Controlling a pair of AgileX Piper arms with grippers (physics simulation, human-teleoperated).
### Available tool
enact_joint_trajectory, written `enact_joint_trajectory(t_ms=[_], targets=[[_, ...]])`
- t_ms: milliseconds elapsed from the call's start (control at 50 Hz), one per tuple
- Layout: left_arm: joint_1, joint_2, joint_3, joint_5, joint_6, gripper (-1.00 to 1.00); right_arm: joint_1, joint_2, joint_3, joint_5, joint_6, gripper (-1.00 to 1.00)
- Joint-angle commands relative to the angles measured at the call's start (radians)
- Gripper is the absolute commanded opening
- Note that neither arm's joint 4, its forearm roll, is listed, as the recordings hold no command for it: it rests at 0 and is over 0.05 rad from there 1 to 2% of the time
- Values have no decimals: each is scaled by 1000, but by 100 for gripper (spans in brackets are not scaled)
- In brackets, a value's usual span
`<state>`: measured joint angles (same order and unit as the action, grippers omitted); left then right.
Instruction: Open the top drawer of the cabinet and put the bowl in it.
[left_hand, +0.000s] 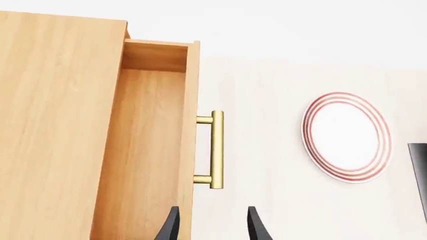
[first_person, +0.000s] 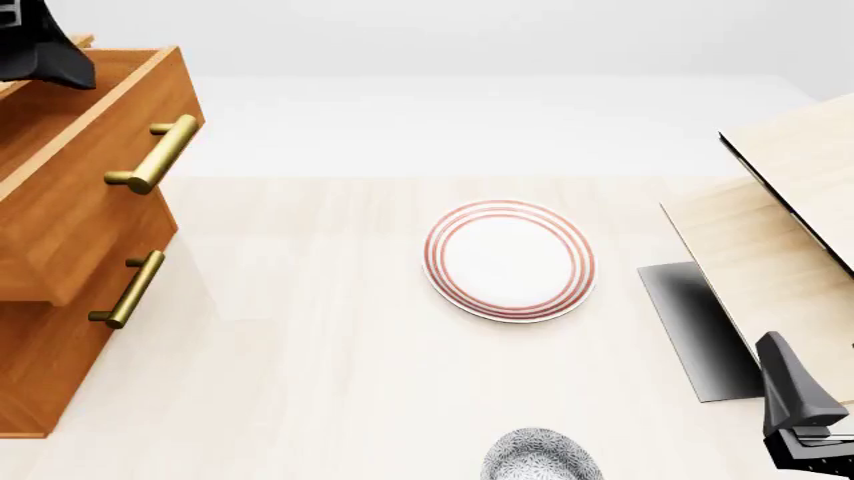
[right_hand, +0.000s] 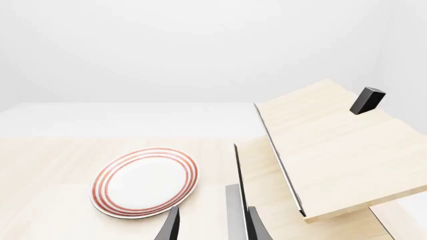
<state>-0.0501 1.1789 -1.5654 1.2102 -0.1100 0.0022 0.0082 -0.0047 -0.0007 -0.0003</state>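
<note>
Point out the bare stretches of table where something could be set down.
Bare table lies between the cabinet and the plate, and also beyond the plate toward the far edge. The open top drawer looks empty inside. It is tighter on the right, between the plate and the pale wooden structure, and near the bowl.

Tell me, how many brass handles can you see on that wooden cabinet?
2. One sits on the pulled-out top drawer, its handle at the upper left of the front view; the second handle is on the drawer just below. A lower handle may lie out of frame.
</note>
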Motion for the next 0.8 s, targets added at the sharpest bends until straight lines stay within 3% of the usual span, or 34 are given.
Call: enact_joint_trajectory(t_ms=[20, 400, 800], targets=[[-6, -6, 37, -16, -7, 100, 0, -1, 1, 0, 0, 100], [-10, -17, 134, -78, -23, 100, -1, -1, 1, 0, 0, 100], [33, -31, 176, -86, 17, 100, 0, -1, 1, 0, 0, 100]])
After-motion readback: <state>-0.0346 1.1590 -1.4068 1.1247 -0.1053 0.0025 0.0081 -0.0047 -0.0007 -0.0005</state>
